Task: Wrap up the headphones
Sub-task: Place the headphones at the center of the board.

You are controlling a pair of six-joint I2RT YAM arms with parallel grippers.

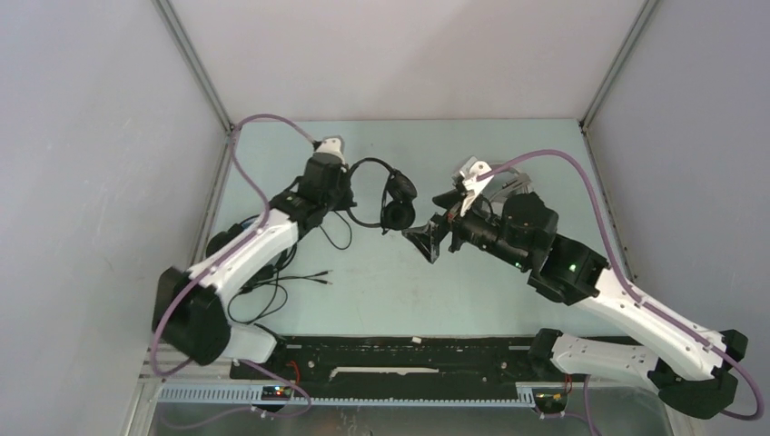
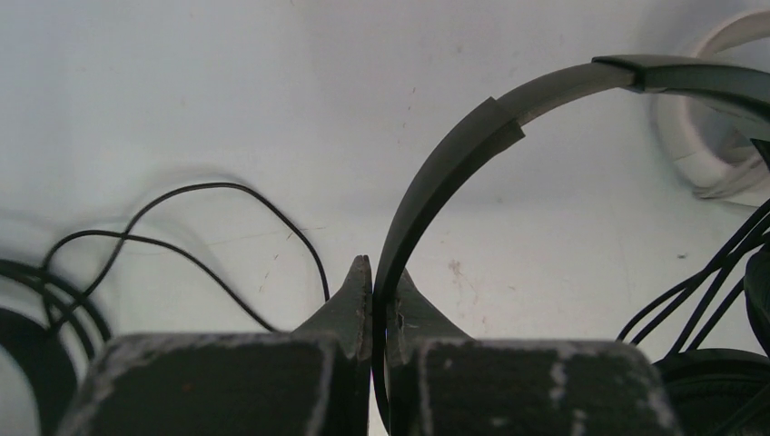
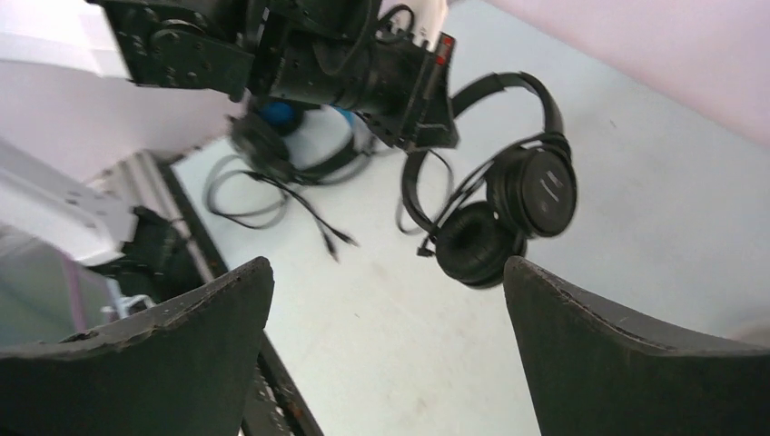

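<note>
Now the left gripper (image 2: 374,272) is clamped on the headband (image 2: 436,182) of the slim headphones (image 1: 397,202). Its two fingers press flat against the band from either side, low on its curve. From that grip the band arches up and off to the right in the left wrist view.

From above, the slim headphones sit toward the far middle of the table (image 1: 381,300). The band loops from the left gripper round to the two earcups (image 3: 531,191), which lie close together, one just nearer than the other. Thin black cord hangs beside them. Whether the cups rest on the table or hang just off it cannot be told.

The right gripper (image 3: 390,354) stands wide, with nothing between its fingers. It is just beside the earcups on their right and points toward them without touching.

The blue-lined headphones (image 3: 289,136) lie under the left arm (image 1: 263,238), mostly hidden and blurred in the right wrist view. A black cable (image 1: 272,292) loops loosely over the table by that arm, and its plug end lies toward the middle.

The white headphones (image 2: 704,145) lie beyond the slim band at the right edge of the left wrist view. Only part of a pale ring shows.
</note>
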